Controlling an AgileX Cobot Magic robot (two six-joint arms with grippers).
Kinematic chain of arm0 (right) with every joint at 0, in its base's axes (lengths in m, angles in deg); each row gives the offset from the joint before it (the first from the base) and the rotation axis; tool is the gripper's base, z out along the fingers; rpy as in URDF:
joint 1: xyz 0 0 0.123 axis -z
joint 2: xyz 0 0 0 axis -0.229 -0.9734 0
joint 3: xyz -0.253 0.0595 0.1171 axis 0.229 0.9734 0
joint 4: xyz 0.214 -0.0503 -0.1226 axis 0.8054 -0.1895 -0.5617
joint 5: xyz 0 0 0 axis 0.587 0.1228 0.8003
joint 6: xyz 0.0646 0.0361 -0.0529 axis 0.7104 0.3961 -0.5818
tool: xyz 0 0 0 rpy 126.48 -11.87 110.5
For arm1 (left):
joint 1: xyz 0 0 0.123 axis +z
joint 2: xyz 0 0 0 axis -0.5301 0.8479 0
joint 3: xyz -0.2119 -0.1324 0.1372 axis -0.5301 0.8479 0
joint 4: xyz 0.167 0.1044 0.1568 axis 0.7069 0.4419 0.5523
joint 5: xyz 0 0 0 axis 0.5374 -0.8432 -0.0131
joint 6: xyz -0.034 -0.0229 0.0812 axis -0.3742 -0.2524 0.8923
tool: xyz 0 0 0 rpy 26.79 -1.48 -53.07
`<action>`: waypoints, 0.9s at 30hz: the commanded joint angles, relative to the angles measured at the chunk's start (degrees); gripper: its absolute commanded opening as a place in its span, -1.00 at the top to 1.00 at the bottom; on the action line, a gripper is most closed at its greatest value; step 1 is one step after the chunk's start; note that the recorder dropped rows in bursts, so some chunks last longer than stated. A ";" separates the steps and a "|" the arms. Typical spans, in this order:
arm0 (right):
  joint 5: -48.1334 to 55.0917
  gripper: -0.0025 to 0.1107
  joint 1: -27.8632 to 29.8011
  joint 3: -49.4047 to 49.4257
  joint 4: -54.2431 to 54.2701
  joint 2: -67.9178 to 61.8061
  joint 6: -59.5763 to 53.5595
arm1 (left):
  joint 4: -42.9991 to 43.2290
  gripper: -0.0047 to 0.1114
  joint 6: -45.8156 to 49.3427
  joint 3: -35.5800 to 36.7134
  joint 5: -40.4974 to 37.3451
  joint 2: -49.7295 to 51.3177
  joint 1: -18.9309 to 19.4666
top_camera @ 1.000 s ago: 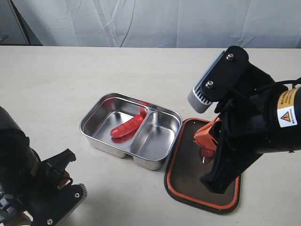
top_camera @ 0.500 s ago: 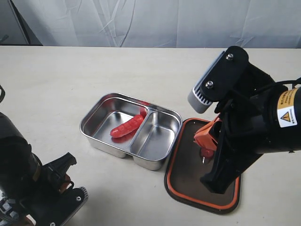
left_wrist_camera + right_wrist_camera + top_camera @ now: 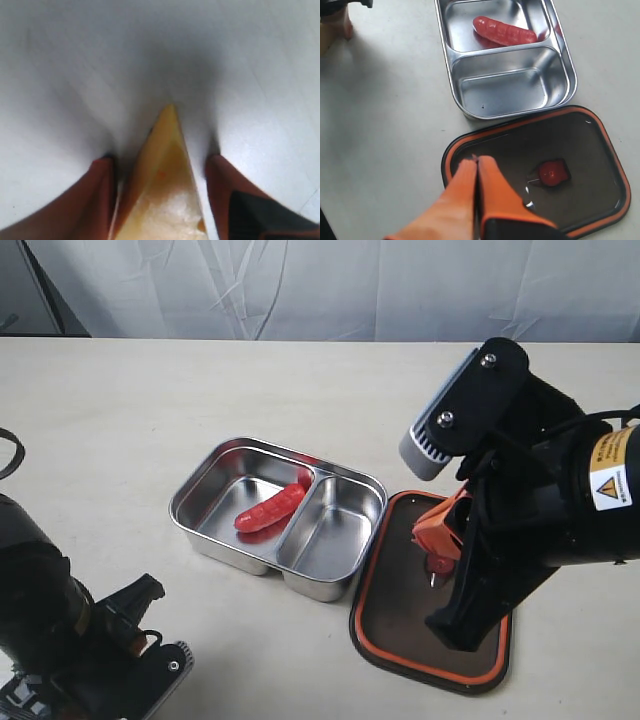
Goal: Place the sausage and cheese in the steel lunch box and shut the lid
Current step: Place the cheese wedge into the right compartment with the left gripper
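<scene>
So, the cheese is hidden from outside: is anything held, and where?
Nothing yet: the left gripper straddles the cheese, gaps on both sides; the right gripper is shut, empty.

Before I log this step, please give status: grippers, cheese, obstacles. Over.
Left gripper open, straddling the cheese. Right gripper shut, empty, above the lid. Sausage in steel lunch box; second compartment free, nothing in the way.

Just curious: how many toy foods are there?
2: a ridged red sausage in the shiny steel lunch box; a pale-yellow cheese wedge between the left end effector's fingers.
</scene>
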 commanded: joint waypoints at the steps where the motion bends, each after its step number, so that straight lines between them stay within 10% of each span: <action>1: 0.11 0.95 0.02 -0.16 -0.49 0.42 0.02 | -0.70 0.52 -0.36 0.24 -0.85 0.21 -0.41; 4: 0.11 0.95 0.02 -0.16 -0.59 0.42 0.02 | -0.69 0.92 -0.60 0.24 -2.06 0.10 -0.41; 17: 0.11 0.95 0.02 -0.16 -1.50 0.42 0.02 | -8.34 0.92 -18.36 -6.68 -1.50 -14.75 -0.41; 27: -1.08 0.95 0.02 -0.16 -13.49 6.00 14.75 | -22.60 0.92 -22.79 -11.75 15.21 -13.06 -0.41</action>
